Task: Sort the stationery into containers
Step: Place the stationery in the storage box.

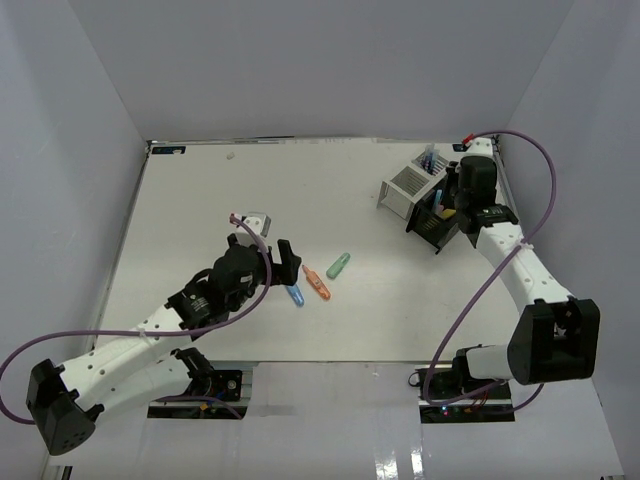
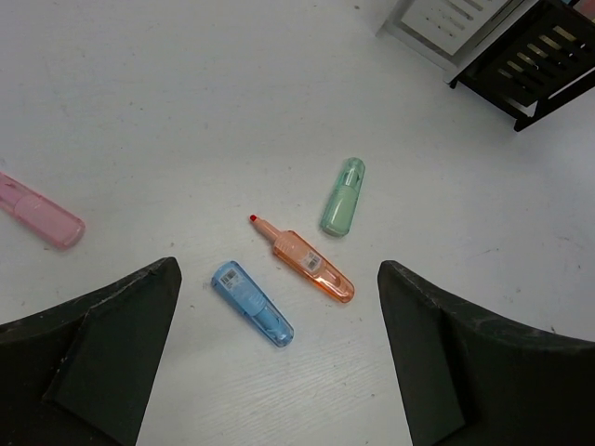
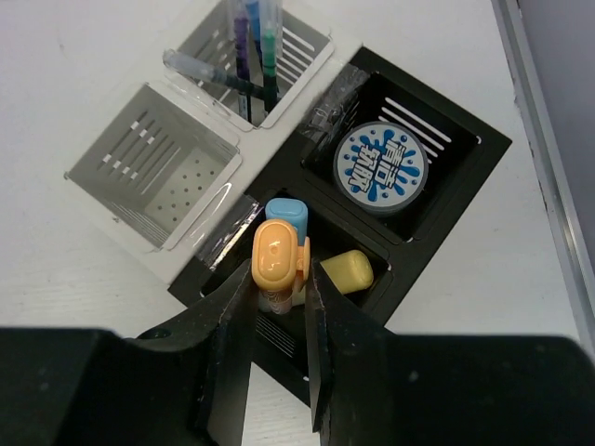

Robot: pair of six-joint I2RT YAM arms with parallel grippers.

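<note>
Jaws of the left gripper (image 2: 276, 279) stand fully apart with nothing between them, hanging over the white table (image 1: 200, 180) nearer its near-left part. On the table below the gap lie three short markers, close together but not touching. The blue marker (image 2: 251, 302) is nearest the wrist. Just beyond it is the orange marker (image 2: 314, 265), uncapped, with its reddish tip showing. The green marker (image 2: 343, 197) is farther out again. A pink marker (image 2: 42, 216) lies apart from these on the left, outside the left finger. Far across the table, near the back right corner, the two organisers stand side by side and touching: the white organiser (image 3: 102, 181) to the left and the black organiser (image 3: 483, 149) to the right in the right wrist view. The right gripper (image 3: 279, 297) is narrowed on a pale orange marker (image 3: 277, 251), held upright over a compartment of the black organiser. A blue-capped marker (image 3: 286, 212) and a yellow marker (image 3: 346, 271) are in that same compartment. Whether the held marker rests on the bottom cannot be told. The adjoining black compartment holds the round blue-and-white tub, lying flat. Several thin pens (image 3: 251, 56) lean in the far compartment of the white organiser.
</note>
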